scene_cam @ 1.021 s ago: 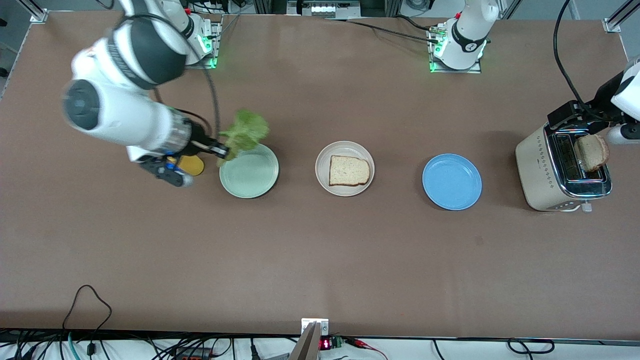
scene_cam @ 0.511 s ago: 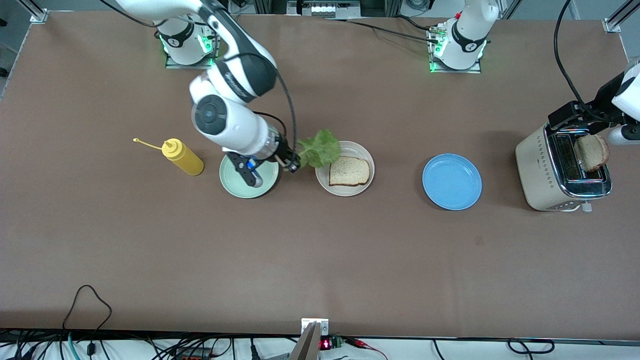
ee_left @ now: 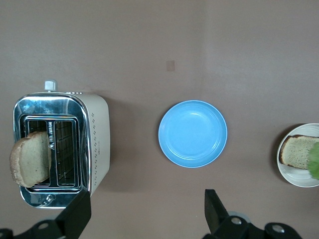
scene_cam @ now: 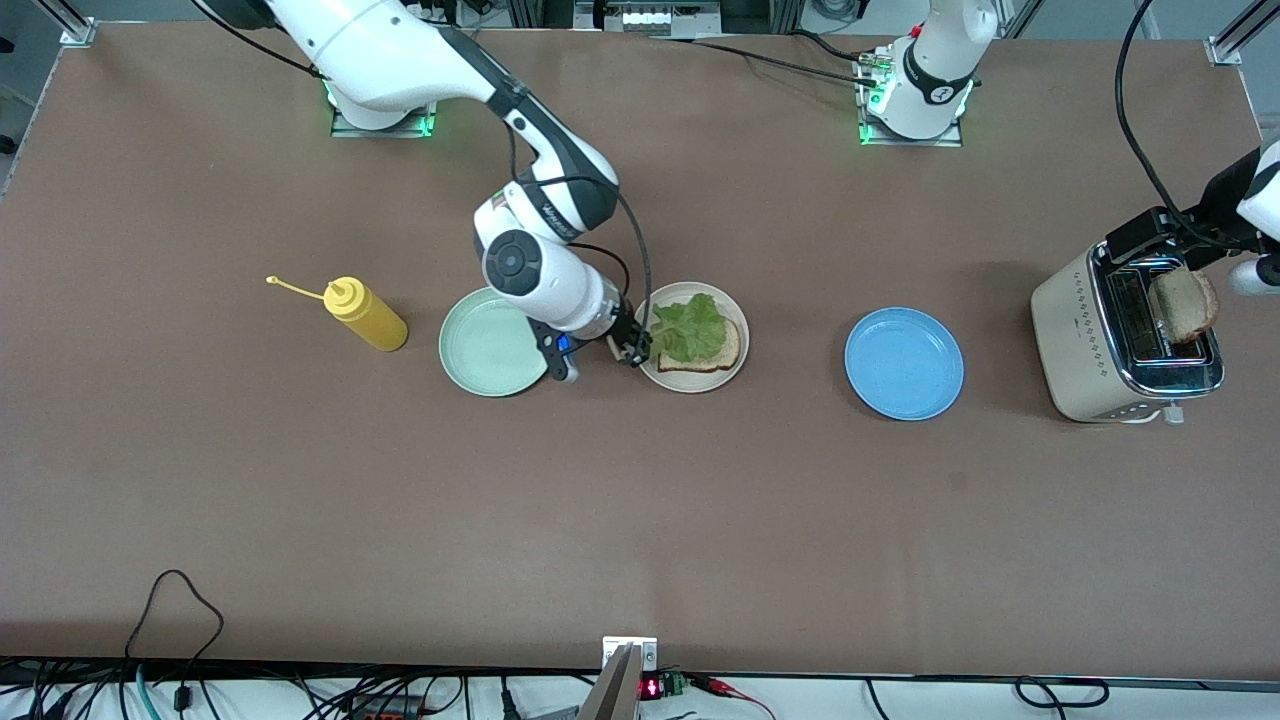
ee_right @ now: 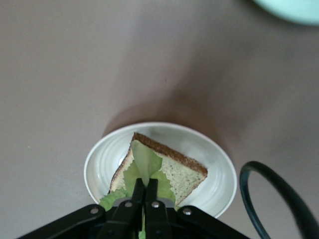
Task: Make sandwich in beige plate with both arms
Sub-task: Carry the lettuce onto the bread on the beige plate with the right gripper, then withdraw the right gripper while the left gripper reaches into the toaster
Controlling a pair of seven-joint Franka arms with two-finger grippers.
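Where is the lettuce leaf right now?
In the front view, the lettuce leaf lies over the bread slice in the beige plate, pinched by the right hand.

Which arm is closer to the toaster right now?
The left. Its end effector is open over the toaster, where a bread slice sticks up. The right end effector is at the beige plate, shut on lettuce.

lettuce (scene_cam: 690, 328): we see it hide most of the bread (scene_cam: 725, 350)
left hand (ee_left: 144, 216): only the fingertips show to us
green plate (scene_cam: 490, 345): one edge lost under the right arm
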